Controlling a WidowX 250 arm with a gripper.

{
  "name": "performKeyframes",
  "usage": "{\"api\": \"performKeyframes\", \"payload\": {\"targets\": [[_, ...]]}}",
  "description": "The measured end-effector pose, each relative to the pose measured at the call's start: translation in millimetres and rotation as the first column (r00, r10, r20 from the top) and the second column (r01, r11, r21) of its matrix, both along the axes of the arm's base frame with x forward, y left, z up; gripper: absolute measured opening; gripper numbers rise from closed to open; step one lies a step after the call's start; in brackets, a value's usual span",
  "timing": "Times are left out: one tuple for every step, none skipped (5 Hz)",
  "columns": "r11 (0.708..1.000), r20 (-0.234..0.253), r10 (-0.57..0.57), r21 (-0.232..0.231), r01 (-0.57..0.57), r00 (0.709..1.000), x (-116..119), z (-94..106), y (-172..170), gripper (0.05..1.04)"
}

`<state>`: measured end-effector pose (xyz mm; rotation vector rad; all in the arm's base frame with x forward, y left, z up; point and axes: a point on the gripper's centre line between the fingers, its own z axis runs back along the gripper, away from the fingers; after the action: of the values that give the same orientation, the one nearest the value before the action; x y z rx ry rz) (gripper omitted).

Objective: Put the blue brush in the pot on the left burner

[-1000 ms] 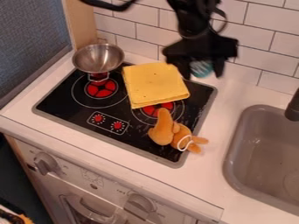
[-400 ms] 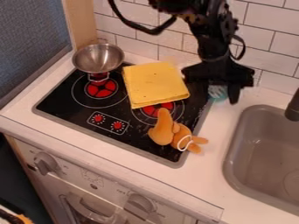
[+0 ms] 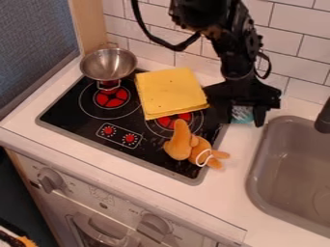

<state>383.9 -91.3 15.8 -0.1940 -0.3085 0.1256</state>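
Observation:
My gripper hangs over the counter strip between the stove's right edge and the sink. Between its fingers it holds the blue brush, of which a striped light-blue and white part shows; the rest is hidden by the gripper. The shiny metal pot stands upright at the stove's back left, just behind the red left burner, well to the left of the gripper.
A yellow cloth covers part of the right burner. An orange plush toy lies at the stove's front right. The grey sink and dark faucet are at the right; a tiled wall stands behind.
The gripper has moved right and down toward the counter beside the sink, and the blue brush has travelled with it. Pot, cloth and plush toy have stayed put.

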Motion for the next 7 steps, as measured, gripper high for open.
{"api": "performKeyframes", "payload": {"targets": [[1.000,-0.019,0.009,-0.006,-0.009,1.000,2,0.4,-1,0.997],[1.000,-0.019,-0.003,-0.003,0.003,1.000,1,0.3,-1,1.001],[1.000,-0.027,0.010,-0.011,-0.010,1.000,0,-0.9,2,1.001],[1.000,-0.033,0.017,-0.005,-0.018,0.999,-7,2.5,6,1.001],[0.999,0.003,0.020,-0.033,-0.020,1.000,-4,27.1,14,0.999],[0.996,0.028,-0.018,-0.089,0.021,0.999,-6,48.6,12,0.999],[0.993,0.071,-0.043,-0.104,0.050,0.997,-9,74.5,10,0.999]]}}
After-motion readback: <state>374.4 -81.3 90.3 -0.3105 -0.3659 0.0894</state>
